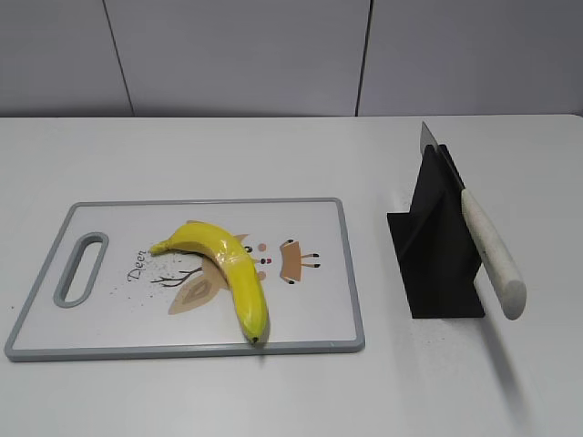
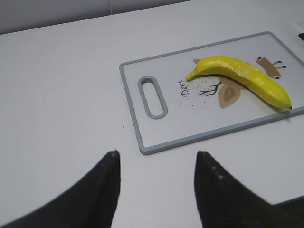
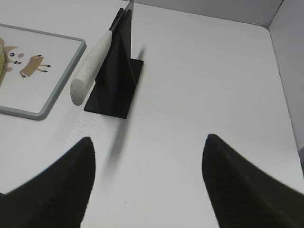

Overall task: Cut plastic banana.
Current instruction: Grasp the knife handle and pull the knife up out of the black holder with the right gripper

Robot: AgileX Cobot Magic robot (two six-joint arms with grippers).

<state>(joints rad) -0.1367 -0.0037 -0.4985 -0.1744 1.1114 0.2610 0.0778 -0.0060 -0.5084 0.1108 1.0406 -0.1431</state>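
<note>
A plastic banana (image 1: 228, 269) lies whole on a white cutting board (image 1: 310, 218) with a grey rim, its stem pointing toward the board's handle slot (image 1: 81, 268) and its dark tip resting close to the board's near edge. Printed cartoon figures (image 1: 296, 262) show on the board beside the fruit. To the right, apart from the board, a knife (image 1: 489, 250) with a pale handle sits slotted in a black stand (image 1: 433, 255), handle angled toward the table's near side. The white table (image 1: 273, 155) lies bare between board and stand and behind both. The left gripper (image 2: 156, 156) hovers with jaws spread over bare table short of the board's handle end; the right gripper (image 3: 147, 142) hangs likewise spread, holding nothing, near the stand.
</note>
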